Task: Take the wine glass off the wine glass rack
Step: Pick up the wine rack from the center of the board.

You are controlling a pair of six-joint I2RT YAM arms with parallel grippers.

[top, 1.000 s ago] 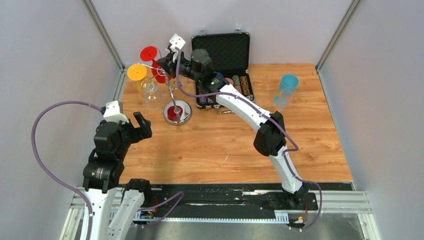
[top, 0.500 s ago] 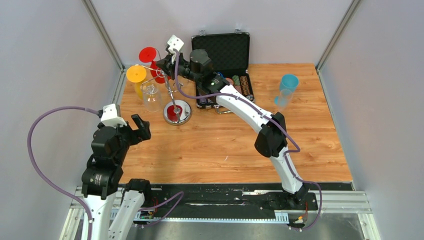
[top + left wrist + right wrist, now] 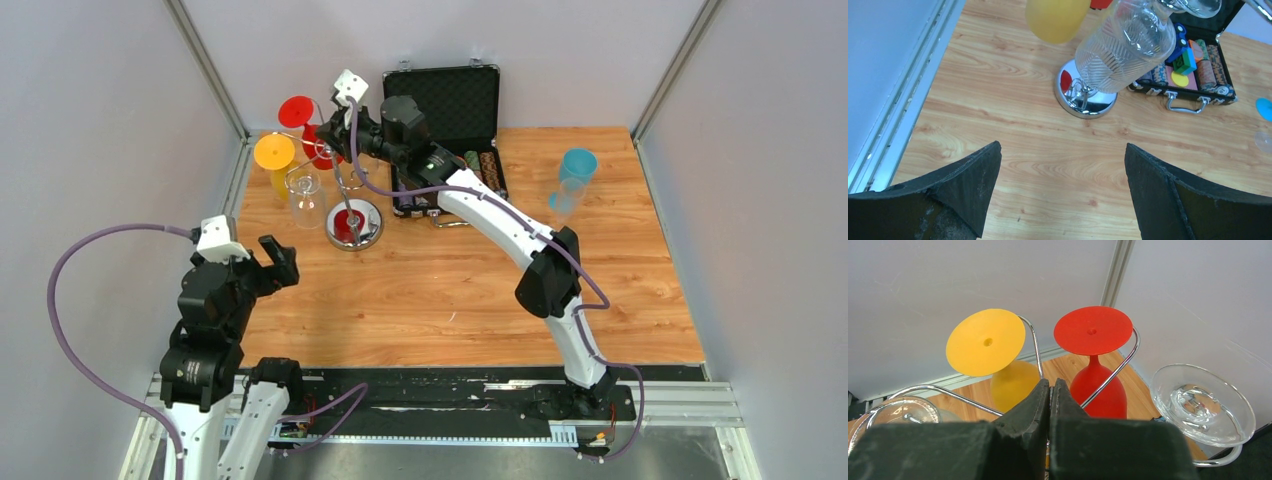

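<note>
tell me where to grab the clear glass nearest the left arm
Probably its ribbed bowl, from the near side with the open left hand: the glass hangs upside down, foot caught in the rack's wire, so the bowl hangs free facing that hand.

No writing, label, brand, number or sign is legible in any view.
</note>
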